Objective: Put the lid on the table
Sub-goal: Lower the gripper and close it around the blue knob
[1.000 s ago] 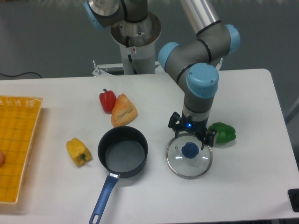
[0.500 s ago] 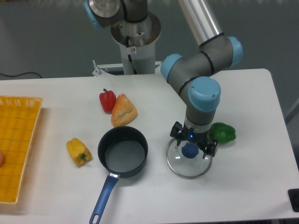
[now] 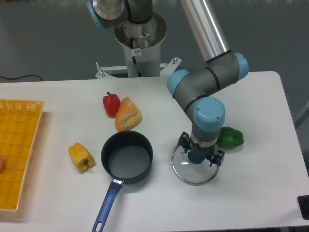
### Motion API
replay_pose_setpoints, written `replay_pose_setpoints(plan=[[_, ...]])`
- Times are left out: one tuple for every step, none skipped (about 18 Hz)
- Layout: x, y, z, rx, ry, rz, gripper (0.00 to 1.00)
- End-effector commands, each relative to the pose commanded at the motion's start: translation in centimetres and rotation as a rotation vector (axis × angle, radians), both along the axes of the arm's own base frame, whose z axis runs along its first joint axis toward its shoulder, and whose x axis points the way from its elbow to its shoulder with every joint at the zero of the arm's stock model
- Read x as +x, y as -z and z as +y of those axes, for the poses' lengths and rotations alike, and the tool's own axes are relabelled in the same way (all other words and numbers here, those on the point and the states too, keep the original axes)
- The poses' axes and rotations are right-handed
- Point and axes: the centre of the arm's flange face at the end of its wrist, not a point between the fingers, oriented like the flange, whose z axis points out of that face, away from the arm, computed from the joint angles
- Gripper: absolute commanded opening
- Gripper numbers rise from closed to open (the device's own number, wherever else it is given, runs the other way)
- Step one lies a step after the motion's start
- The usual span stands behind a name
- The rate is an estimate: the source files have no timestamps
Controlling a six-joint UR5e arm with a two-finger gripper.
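Observation:
The lid point(image 3: 193, 173), clear glass with a metal rim, lies flat on the white table point(image 3: 260, 106), right of the saucepan. Its blue knob point(image 3: 194, 156) shows only in part under my wrist. My gripper point(image 3: 199, 153) hangs straight down over the knob. It is open, with one finger on each side of the knob and a gap left on both sides. The fingertips point(image 3: 215, 159) reach down close to the glass.
A dark saucepan point(image 3: 127, 157) with a blue handle sits left of the lid. A green pepper point(image 3: 230, 137) lies just behind my gripper. A yellow pepper point(image 3: 80, 156), a red pepper point(image 3: 110, 103) and a bread piece point(image 3: 127, 114) lie to the left. A yellow woven tray point(image 3: 17, 152) is at the left edge.
My gripper has come down from above the lid and now stands around the knob. The lid has stayed in place.

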Motion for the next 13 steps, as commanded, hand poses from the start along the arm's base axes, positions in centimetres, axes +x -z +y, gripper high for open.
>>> replay_pose_setpoints(plan=[[0.09, 0.15, -0.06, -0.002, -0.002, -0.004, 1.00], [0.26, 0.31, -0.17, -0.005, -0.002, -0.008, 1.00], [0.26, 0.21, -0.17, -0.004, -0.002, -0.006, 1.00], [0.25, 0.30, -0.16, -0.004, 0.000, -0.006, 1.00], [0.23, 0.50, -0.15, -0.006, 0.000, -0.009, 1.00], [0.34, 0.56, -0.11, -0.007, 0.002, -0.010, 1.00], [0.23, 0.50, -0.15, -0.006, 0.002, -0.009, 1.00], [0.23, 0.50, -0.15, -0.006, 0.002, -0.009, 0.97], [0.25, 0.51, -0.16, -0.007, 0.003, -0.010, 0.90], [0.25, 0.51, -0.16, -0.007, 0.003, -0.010, 0.84], [0.26, 0.43, -0.17, -0.007, 0.003, -0.010, 0.73], [0.25, 0.39, -0.16, -0.008, 0.005, -0.012, 0.67], [0.25, 0.16, -0.16, -0.007, 0.003, -0.010, 0.61]])
